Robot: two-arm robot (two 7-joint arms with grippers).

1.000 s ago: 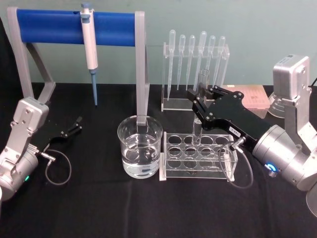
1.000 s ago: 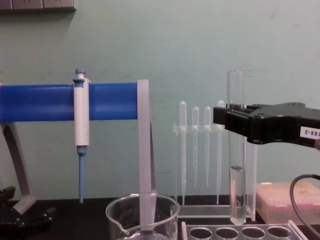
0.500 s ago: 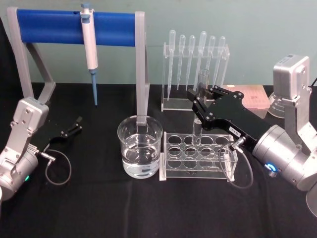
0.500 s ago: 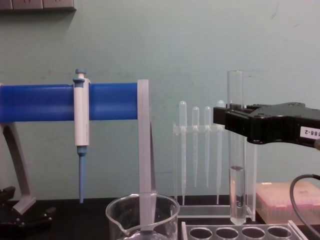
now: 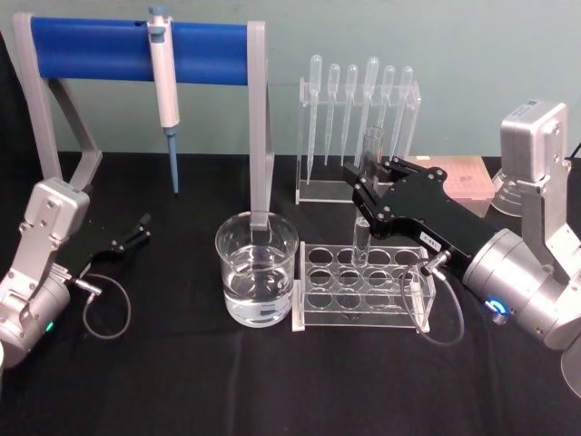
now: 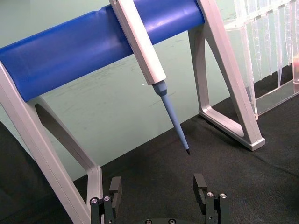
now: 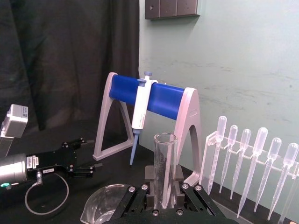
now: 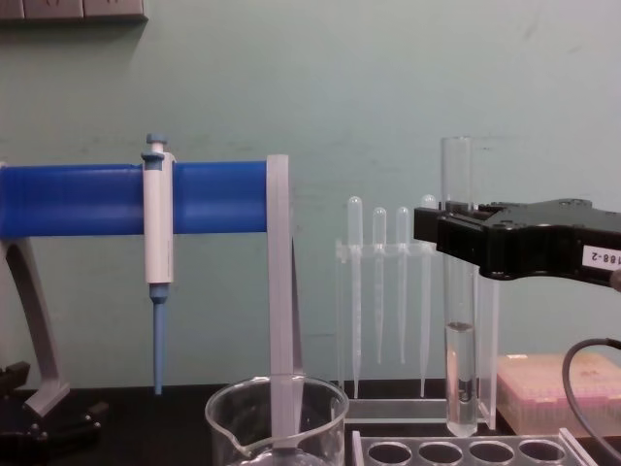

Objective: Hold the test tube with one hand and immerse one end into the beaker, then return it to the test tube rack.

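1. The rack (image 5: 363,283) sits just right of the beaker (image 5: 257,272), which holds clear liquid. Pipettes (image 5: 359,100) hang behind the rack. A pipettor (image 5: 163,82) hangs on the blue stand (image 5: 91,47), whose grey leg rises behind the beaker.
2. The right gripper (image 5: 364,196) is clamped on the tube (image 8: 460,379) at mid-height.
3. The tube stands upright, rim up and round bottom down, just above the rack's back row. Some liquid fills its lower part.
4. The left gripper (image 6: 159,191) hovers far left above the table, fingers spread and empty.
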